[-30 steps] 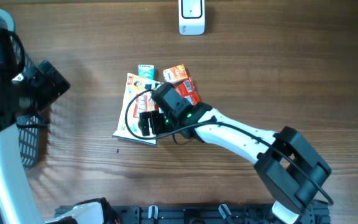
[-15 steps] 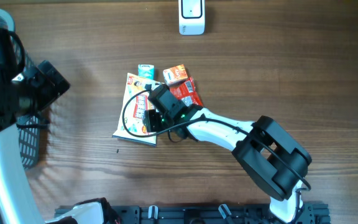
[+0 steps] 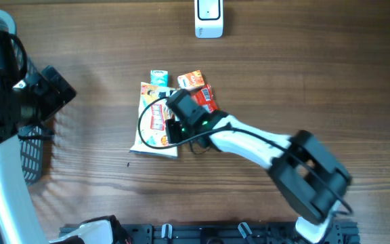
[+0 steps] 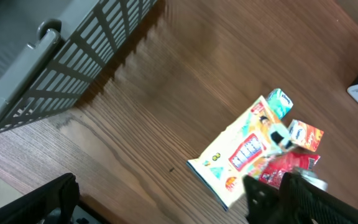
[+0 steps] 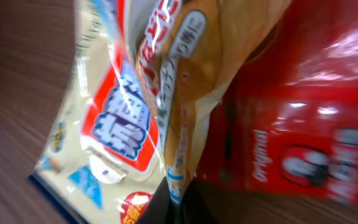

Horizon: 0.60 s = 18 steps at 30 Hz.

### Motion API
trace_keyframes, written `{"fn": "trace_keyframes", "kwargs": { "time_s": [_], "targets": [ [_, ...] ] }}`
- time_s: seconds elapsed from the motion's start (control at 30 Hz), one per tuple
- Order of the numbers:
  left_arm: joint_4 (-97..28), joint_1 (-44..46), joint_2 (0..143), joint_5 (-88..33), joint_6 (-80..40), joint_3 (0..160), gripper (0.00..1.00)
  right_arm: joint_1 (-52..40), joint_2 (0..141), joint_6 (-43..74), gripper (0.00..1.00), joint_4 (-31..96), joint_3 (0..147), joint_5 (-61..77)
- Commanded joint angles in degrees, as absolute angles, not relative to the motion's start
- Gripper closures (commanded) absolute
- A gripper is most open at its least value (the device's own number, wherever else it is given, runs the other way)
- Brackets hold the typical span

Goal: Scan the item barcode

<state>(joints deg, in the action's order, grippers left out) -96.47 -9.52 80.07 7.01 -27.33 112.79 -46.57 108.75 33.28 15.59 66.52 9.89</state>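
Idling at left: the left tool (image 4: 163, 190) hangs with its jaws wide apart and nothing between them, over the bench (image 3: 283, 68) near its left edge, just beside the grey slatted basket (image 3: 36, 152).
Task item: the cream snack pouch (image 3: 153, 125) lies near the middle of the bench, its right edge hidden under the right arm.
Right tool: the right tool (image 3: 170, 130) has its jaws pressed together on the pouch's sealed right edge; the wrist view shows a broad fold of the printed film pinched. Whether that edge is off the bench yet I cannot tell.
Neighbours: a teal box (image 3: 158, 76) and an orange box (image 3: 191, 80) sit at the pouch's far edge; a red packet marked "Original" (image 3: 205, 100) lies against its right side.
Scanner: the white barcode scanner (image 3: 208, 19) stands at the far edge, well apart from the pile.
Risk: even with a broad fold held, the slick film could slide out on the lift; a limp pouch may also droop or fold and hide its barcode from the scanner. The red packet sits so close that it could be dragged along or nudged into the boxes.
Change: a second ago the right jaws stood apart over the pouch; they are now clamped. The pouch has slid slightly to the right and turned a little, the arm's elbow has swung, and the left arm has not moved.
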Motion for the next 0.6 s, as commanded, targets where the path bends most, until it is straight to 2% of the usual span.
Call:
{"fn": "trace_keyframes", "kwargs": {
  "time_s": [0.0, 0.13, 0.33, 0.43, 0.5, 0.57],
  "targets": [
    [-96.49, -9.98, 80.03, 6.92, -27.49, 113.10, 0.00, -45.17, 96.53, 25.91, 0.96, 17.39, 67.09, 7.55],
    [-96.49, -9.98, 80.03, 6.92, -27.49, 113.10, 0.00, -45.08, 86.32, 23.92, 0.96, 21.71, 67.09, -4.95],
    [-96.49, -9.98, 80.03, 6.92, -27.49, 113.10, 0.00, -45.08, 80.14, 21.02, 0.96, 31.07, 67.09, -27.27],
    [-96.49, -9.98, 80.03, 6.92, -27.49, 113.10, 0.00, -45.08, 80.34, 21.12, 0.95, 33.56, 67.07, -25.52],
    [-96.49, -9.98, 80.03, 6.92, -27.49, 113.10, 0.00, -45.08, 80.90, 20.91, 0.82, 33.76, 67.05, -20.47],
    [-96.49, -9.98, 80.03, 6.92, -27.49, 113.10, 0.00, -45.08, 82.43, 20.78, 0.64, 33.74, 67.05, -14.79]
  ]
}}
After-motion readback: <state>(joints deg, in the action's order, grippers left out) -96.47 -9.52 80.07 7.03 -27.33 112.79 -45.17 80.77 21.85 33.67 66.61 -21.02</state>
